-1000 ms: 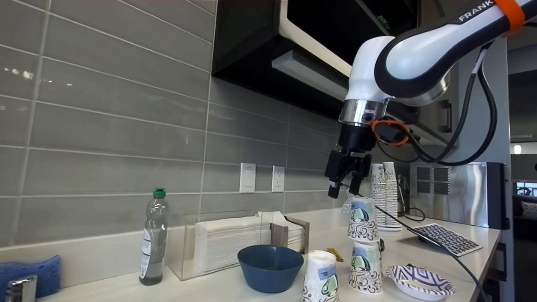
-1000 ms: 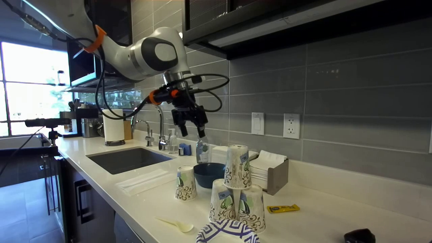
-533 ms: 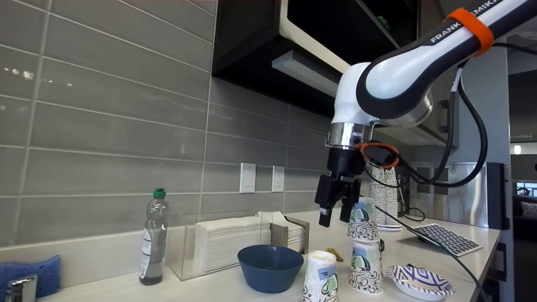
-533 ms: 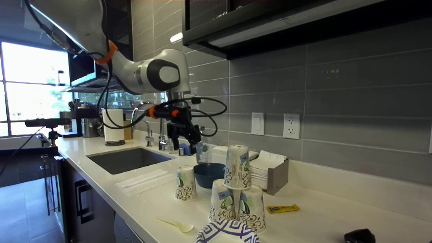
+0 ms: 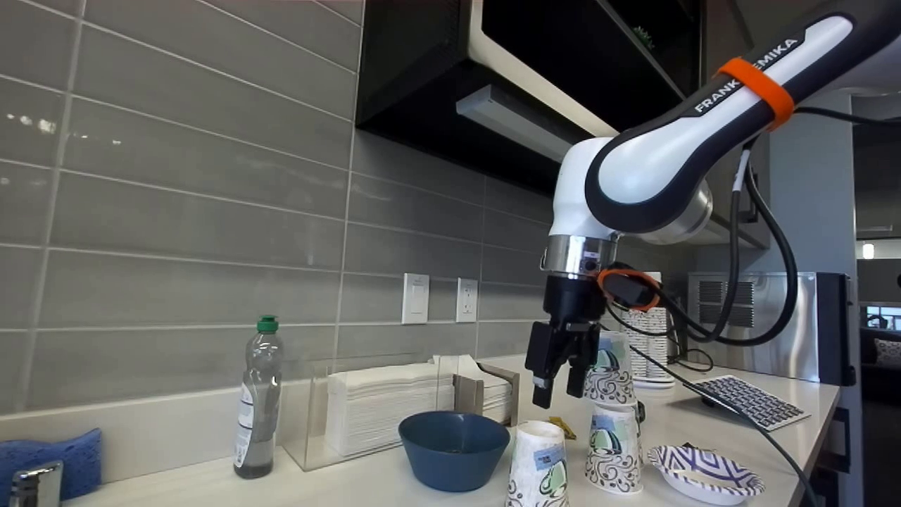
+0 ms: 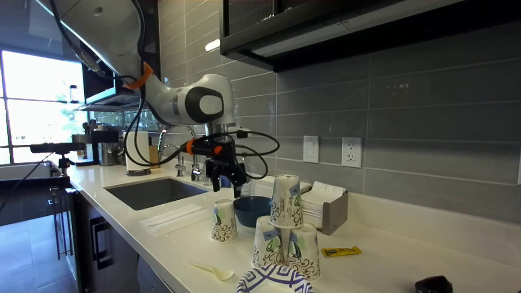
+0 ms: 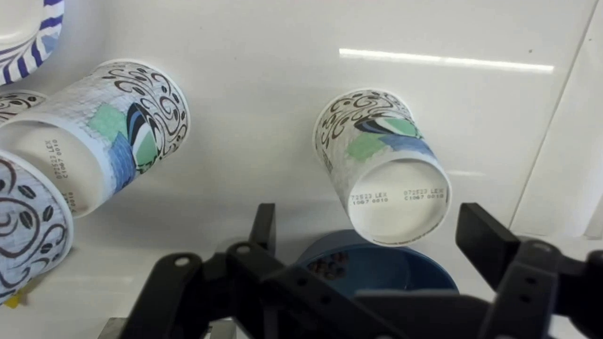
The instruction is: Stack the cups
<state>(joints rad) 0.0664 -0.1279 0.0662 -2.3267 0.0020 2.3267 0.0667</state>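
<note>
Inverted cups (image 6: pixel 224 223), one atop two, stand with long axes vertical on white countertop (image 6: pixel 390 248) before gray tiles (image 6: pixel 321 95); gripper (image 5: pixel 559 396) spread.

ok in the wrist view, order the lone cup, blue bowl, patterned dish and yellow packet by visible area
1. Lone cup
2-3. Blue bowl and patterned dish: both partly unseen, so order unsure
4. Yellow packet, just a scrap
</note>
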